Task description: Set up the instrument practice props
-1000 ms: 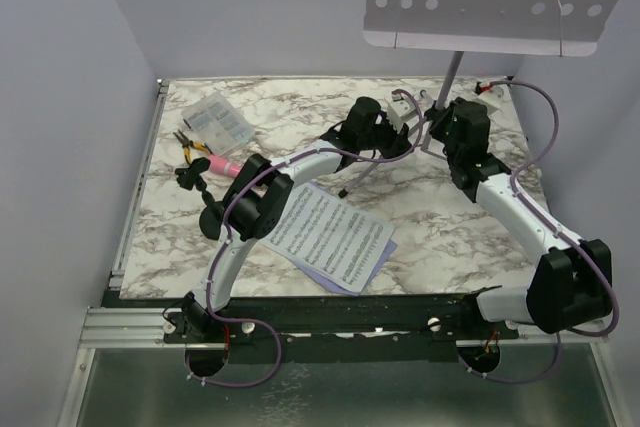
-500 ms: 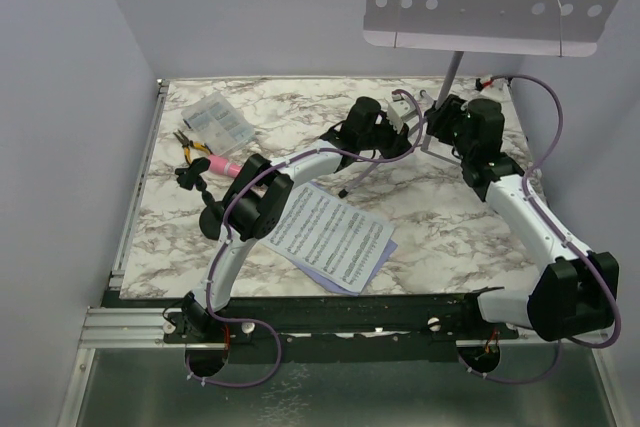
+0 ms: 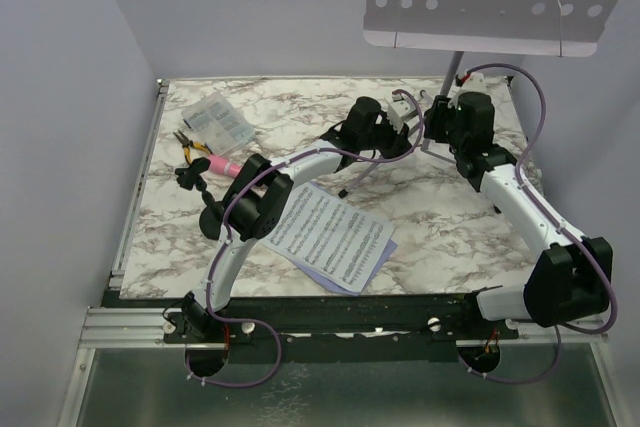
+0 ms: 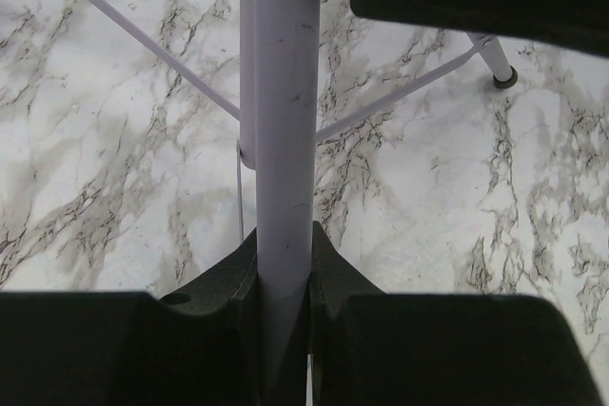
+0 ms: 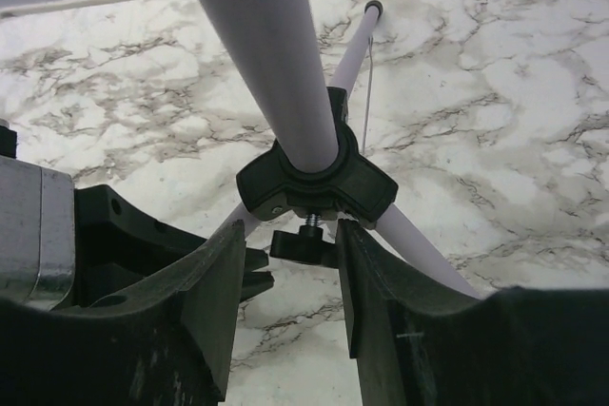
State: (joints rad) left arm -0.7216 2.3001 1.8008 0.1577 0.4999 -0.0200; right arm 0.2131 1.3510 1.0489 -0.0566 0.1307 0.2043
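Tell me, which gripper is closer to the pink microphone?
Left. The left gripper clamps a music stand leg, well to the right of the pink microphone. The right gripper sits farther right still, open around the knob at the tripod hub.

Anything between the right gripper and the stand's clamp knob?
Nothing visible. The knob sits between the fingers of the open right gripper, below the hub. The left gripper clamps a tripod leg.

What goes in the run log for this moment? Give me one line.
left tool: shut on stand leg | right tool: open, astride hub thumbscrew | sheet music: lying flat | pink microphone: lying flat
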